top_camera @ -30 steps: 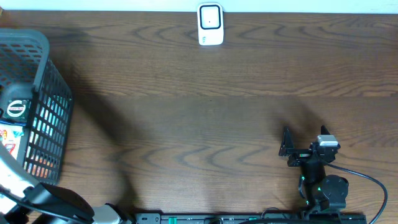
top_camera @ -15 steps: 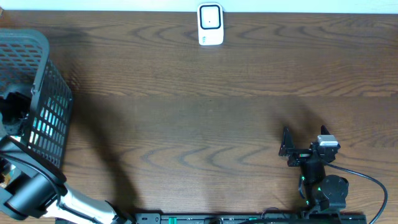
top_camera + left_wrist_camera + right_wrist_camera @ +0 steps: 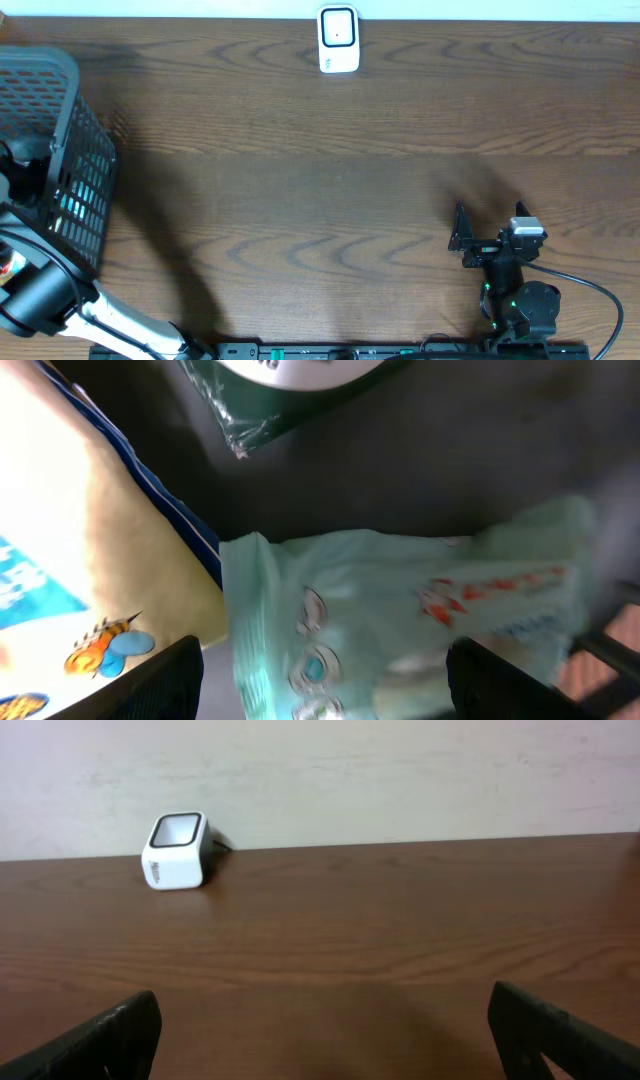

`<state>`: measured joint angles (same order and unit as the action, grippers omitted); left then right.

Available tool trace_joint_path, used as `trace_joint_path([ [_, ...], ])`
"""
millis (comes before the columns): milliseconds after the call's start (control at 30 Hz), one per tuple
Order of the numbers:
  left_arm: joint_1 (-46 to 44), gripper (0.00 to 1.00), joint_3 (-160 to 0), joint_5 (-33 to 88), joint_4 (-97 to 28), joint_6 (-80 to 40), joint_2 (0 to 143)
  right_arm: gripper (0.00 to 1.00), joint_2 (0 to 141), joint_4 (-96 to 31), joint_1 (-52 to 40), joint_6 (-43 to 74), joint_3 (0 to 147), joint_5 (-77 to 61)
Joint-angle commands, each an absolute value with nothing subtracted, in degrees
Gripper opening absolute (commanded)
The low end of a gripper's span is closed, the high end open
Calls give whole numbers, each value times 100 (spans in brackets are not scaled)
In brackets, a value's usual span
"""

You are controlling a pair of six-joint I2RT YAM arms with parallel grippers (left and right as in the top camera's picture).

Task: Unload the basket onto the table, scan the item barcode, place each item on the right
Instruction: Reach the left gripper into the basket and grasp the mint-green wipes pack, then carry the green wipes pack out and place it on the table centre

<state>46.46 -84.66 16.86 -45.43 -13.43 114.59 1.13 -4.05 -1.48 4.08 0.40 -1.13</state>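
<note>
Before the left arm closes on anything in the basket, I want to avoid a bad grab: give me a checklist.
1. Left gripper open: ok, fingers spread wide.
2. Pale green packet lying between its fingers: ok.
3. Neighbours clear: not ok, yellow box sits right beside the packet.
4. Packet's barcode visible: cannot tell.
5. Scanner standing, window unblocked: ok.
6. Right gripper open, far from the basket: ok.
</note>
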Motion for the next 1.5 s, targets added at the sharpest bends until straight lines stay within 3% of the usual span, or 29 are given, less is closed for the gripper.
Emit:
trace_joint_path([
  [0, 4654, 78, -8449, 1756, -4517, -1219, 11745, 99, 113, -429, -121, 357, 32, -123],
  [167, 4654, 77, -8449, 1756, -4473, -1203, 11992, 99, 113, -429, -121, 355, 32, -123],
  [233, 4654, 72, -8449, 1752, -4460, -1201, 12070, 99, 113, -429, -121, 357, 32, -123],
  [333, 4654, 26, -8449, 1752, -4423, -1203, 12090, 99, 113, -429, -121, 357, 32, -123],
  [400, 4654, 12, -8449, 1752, -4410, -1203, 12086, 99, 113, -429, -121, 357, 32, -123],
  [467, 4659, 8, -8449, 1752, -4418, -1203, 12086, 99, 113, -429, -121, 357, 32, -123],
  [767, 4668, 7, -8484, 1752, -4442, -1280, 11413, 99, 113, -429, -121, 357, 32, -123],
  [1067, 5162, 7, -8600, 1732, -4252, -3194, 9076, 99, 113, -429, -121, 357, 32, -123],
  [1233, 5393, 7, -8600, 1737, -4145, -3376, 7636, 99, 113, -429, -121, 357, 32, -123],
  [1467, 4698, 7, -8600, 2705, -4193, -3183, 6517, 99, 113, -432, -119, 357, 32, -123],
])
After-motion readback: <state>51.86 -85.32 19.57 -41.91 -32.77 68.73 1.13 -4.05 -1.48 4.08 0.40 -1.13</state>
